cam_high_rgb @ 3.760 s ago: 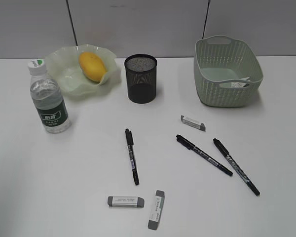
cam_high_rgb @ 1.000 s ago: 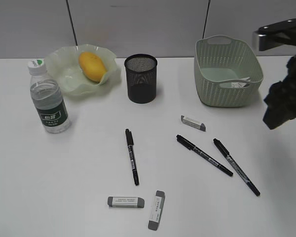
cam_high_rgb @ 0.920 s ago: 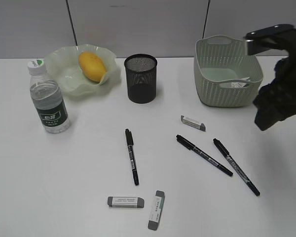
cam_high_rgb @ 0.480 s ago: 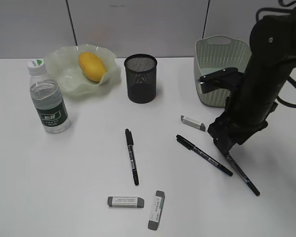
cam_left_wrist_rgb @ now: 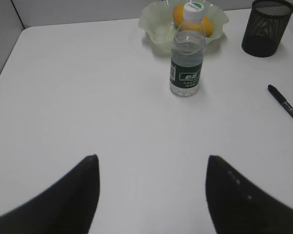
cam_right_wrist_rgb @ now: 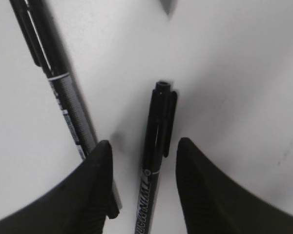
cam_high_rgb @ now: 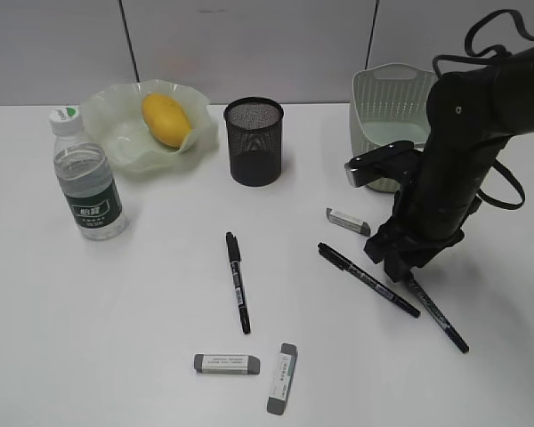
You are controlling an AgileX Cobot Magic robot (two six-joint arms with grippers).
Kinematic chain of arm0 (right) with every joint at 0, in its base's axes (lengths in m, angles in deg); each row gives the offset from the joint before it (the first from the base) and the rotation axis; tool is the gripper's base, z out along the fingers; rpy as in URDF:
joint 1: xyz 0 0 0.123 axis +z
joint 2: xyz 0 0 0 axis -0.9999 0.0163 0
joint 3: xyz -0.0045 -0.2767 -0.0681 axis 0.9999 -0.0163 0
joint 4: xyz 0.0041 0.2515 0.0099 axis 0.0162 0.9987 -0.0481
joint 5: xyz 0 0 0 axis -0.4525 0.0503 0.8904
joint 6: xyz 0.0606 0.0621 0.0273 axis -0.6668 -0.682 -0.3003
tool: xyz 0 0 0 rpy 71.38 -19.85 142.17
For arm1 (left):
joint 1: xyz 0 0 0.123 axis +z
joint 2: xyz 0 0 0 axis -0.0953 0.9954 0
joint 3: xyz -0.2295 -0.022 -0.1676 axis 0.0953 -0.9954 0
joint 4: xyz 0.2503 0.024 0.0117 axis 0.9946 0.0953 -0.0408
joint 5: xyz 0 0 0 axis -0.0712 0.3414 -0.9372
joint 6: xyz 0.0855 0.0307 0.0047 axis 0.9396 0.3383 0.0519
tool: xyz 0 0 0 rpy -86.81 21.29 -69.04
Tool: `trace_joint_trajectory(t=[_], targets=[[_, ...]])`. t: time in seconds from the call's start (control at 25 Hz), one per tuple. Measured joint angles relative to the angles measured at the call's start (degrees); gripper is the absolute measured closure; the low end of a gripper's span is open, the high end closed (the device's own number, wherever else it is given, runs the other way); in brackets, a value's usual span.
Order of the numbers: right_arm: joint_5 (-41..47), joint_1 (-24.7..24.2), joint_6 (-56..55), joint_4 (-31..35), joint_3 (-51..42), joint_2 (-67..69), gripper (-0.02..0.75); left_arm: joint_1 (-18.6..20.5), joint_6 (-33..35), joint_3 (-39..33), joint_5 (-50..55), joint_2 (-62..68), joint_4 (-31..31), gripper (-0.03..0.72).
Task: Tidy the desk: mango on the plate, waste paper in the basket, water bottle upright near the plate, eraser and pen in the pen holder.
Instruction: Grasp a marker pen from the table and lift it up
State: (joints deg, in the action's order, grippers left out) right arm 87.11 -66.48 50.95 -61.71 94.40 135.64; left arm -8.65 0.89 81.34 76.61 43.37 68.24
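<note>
The right gripper [cam_right_wrist_rgb: 141, 187] has descended from beside the basket [cam_high_rgb: 374, 107] and now straddles the rightmost pen [cam_right_wrist_rgb: 156, 146] (lying on the desk [cam_high_rgb: 116, 311]), jaws spread, narrowing; pickup begins.

The right arm [cam_high_rgb: 467, 151] was black throughout, built of thick rounded segments under a matte, slightly wrinkled covering. Black cables looped loosely above and beside it. A flat silver-grey block [cam_high_rgb: 374, 166] with a black top jutted from its wrist. Both wrist views showed broad, smooth black fingers [cam_left_wrist_rgb: 71, 200] with rounded, tapering tips [cam_right_wrist_rgb: 95, 187].
</note>
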Motion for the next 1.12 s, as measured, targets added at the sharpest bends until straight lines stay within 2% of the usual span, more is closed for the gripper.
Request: trace_joint_trajectory(t=[0.48, 0.6, 0.72, 0.96, 1.12], targets=[[-0.56, -0.47, -0.77, -0.63, 0.59, 3.22, 0.395, 0.00, 0.00, 0.00, -0.02, 0.00, 0.00, 0.173], [-0.56, -0.47, -0.79, -0.63, 0.59, 3.24, 0.454, 0.00, 0.00, 0.00, -0.02, 0.00, 0.00, 0.173], [-0.56, -0.52, -1.71, -0.51, 0.59, 3.29, 0.586, 0.00, 0.00, 0.00, -0.02, 0.00, 0.00, 0.173], [-2.24, -0.21, -4.73, -0.16, 0.34, 0.95, 0.596, 0.00, 0.00, 0.00, -0.02, 0.00, 0.00, 0.173], [-7.14, 0.37, -4.83, 3.45, 0.34, -7.48, 0.596, 0.00, 0.00, 0.00, -0.02, 0.00, 0.00, 0.173]])
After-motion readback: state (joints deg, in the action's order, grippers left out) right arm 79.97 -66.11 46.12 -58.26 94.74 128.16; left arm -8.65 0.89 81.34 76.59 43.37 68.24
